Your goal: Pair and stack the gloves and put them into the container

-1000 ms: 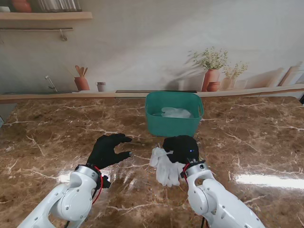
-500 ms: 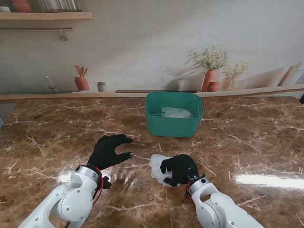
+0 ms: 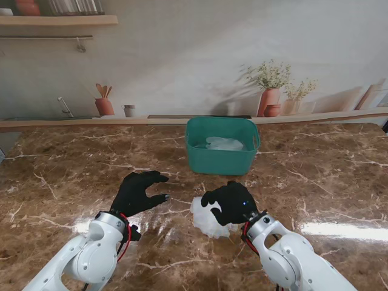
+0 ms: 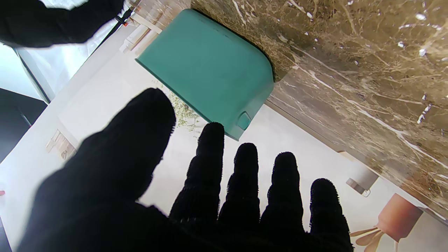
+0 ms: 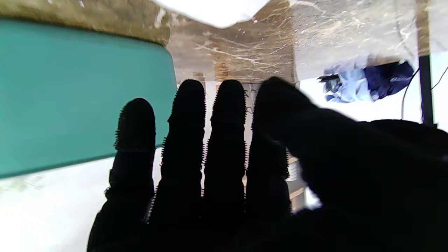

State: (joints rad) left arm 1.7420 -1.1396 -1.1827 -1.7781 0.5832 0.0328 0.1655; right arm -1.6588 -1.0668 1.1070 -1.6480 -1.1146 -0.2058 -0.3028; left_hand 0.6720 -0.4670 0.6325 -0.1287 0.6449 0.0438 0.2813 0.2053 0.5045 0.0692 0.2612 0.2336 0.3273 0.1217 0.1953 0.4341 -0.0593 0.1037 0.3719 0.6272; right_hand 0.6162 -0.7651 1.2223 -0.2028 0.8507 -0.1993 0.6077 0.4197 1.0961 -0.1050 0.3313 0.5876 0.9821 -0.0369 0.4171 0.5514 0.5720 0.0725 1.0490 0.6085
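Black fingers (image 5: 185,140) extended, close together; teal container (image 5: 70,91) wall beyond; marble table (image 5: 238,52).

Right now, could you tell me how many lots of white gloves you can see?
2: one bundle under the right hand on the table, another inside the bin. Gloves per bundle can't be told.

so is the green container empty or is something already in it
Not empty: the stand view shows pale, white material lying inside the green container, likely gloves already placed there.
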